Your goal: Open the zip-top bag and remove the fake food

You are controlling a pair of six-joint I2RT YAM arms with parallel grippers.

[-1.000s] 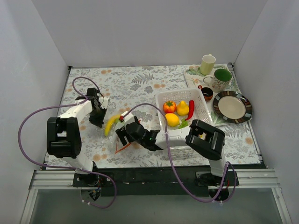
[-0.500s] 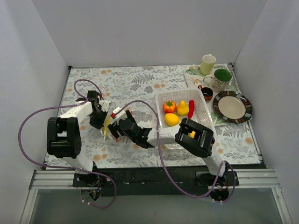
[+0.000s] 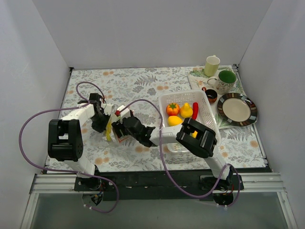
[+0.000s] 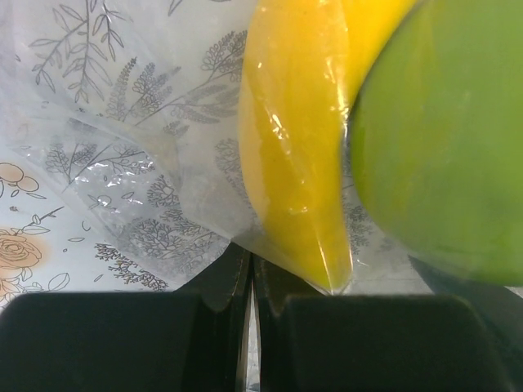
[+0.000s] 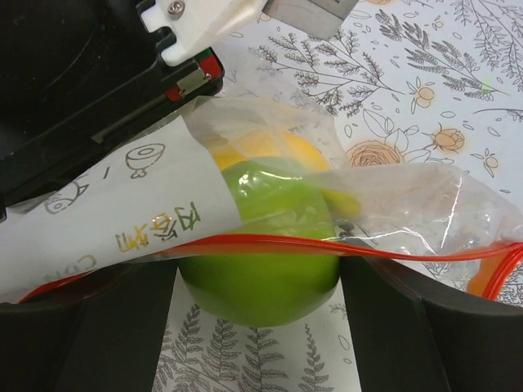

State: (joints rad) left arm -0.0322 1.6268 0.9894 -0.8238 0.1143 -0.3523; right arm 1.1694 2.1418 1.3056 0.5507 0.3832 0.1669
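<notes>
The zip-top bag (image 5: 409,204) is clear, with a red zip strip (image 5: 384,251) across its open mouth. It rests between my two grippers at the left middle of the table (image 3: 110,130). Inside it are a yellow banana (image 4: 294,163) and a green round fruit (image 4: 441,147). My left gripper (image 4: 251,273) is shut on the bag's bottom plastic, beside the banana's tip. My right gripper (image 5: 257,273) is at the mouth, with one finger on each side of the green fruit (image 5: 257,261), which sticks halfway out past the zip strip. In the top view the grippers are close together, left (image 3: 101,121) and right (image 3: 120,130).
A white perforated basket (image 3: 209,112) at centre right holds an orange-red fruit, a yellow pear, a lemon and a red chili. A tray with two mugs (image 3: 212,65) and a striped plate (image 3: 237,109) are at the back right. A white printed label (image 5: 122,229) covers part of the bag.
My right gripper has moved left and away up to the bag's mouth. The bag is still between the grippers. The left gripper has barely moved.
</notes>
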